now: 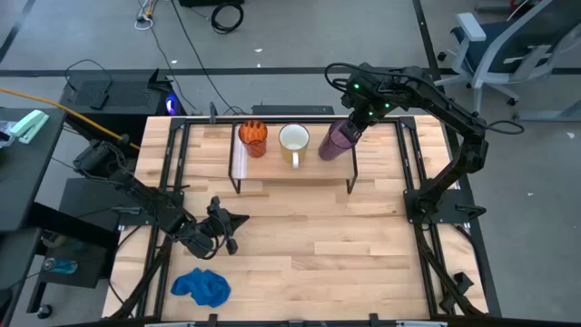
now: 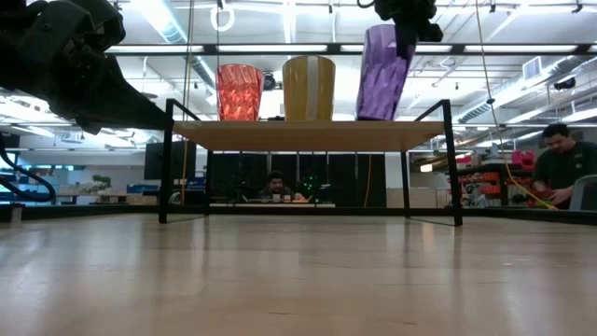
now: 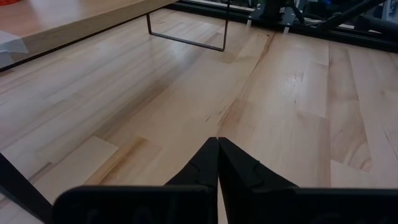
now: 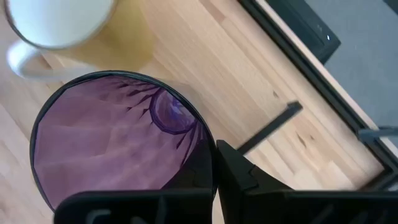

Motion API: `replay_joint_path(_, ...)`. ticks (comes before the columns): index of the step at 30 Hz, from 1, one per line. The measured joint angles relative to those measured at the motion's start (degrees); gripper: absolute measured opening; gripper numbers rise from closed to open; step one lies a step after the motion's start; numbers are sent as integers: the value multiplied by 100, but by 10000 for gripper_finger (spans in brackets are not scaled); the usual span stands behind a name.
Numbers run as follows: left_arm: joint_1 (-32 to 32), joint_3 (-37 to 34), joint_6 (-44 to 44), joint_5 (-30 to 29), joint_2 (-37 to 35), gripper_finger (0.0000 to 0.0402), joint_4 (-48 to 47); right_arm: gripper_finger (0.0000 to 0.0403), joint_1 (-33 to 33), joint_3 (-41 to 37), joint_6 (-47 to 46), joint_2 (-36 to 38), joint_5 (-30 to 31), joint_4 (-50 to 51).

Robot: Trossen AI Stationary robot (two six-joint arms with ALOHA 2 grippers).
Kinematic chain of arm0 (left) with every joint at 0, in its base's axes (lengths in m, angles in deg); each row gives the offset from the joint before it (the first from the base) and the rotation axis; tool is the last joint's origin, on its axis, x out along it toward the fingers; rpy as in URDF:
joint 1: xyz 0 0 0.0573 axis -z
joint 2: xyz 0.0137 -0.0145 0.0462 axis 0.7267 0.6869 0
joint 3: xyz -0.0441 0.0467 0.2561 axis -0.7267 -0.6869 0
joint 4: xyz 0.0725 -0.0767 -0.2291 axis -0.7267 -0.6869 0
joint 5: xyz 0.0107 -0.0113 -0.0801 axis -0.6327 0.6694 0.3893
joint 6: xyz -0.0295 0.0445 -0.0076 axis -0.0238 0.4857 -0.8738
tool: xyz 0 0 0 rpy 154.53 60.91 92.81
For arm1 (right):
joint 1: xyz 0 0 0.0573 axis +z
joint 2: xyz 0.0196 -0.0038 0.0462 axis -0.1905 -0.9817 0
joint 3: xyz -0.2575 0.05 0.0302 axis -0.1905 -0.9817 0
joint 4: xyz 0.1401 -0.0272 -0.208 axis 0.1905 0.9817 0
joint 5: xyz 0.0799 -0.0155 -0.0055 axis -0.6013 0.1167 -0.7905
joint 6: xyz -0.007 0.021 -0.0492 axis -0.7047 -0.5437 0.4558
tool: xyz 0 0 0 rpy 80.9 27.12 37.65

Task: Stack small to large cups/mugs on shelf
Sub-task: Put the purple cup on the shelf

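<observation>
Right gripper [image 4: 214, 180] fingers clamp purple tumbler [image 4: 118, 146] rim, inner finger hidden; left gripper [image 3: 217, 163] fingers closed, empty

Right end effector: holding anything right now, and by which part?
Yes. The right end effector pinches the purple tumbler by its rim, one finger inside and one outside, on the shelf. The left end effector is shut and holds nothing.

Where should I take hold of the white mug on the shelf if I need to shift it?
Grip the white mug by its rim wall from above. It stands upright, mouth open, between the orange cup and purple tumbler, so side approaches look crowded. Its handle points toward the table's front.
</observation>
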Motion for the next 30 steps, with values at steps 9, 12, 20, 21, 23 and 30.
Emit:
replay_joint_path(9, 0, 0, -3, 0, 0, 18, 0, 7, -48, 0, 5, 0, 180, 188)
replay_joint_path(12, 0, 0, -3, 0, 0, 26, 0, 7, -48, 0, 20, 0, 176, 28)
replay_joint_path(20, 0, 0, -11, 0, 1, 18, -1, 14, 27, 0, 22, -85, 92, -24)
replay_joint_path(21, 0, 0, -12, 0, 2, 16, 0, 17, 51, 4, 22, -123, 68, -39)
replay_joint_path(23, 2, 0, -15, 0, 0, 12, 1, 22, 94, 9, 15, -190, 26, -54)
replay_joint_path(30, 0, 0, -16, 0, 2, 20, 0, 32, 95, 13, 2, -315, -8, -82)
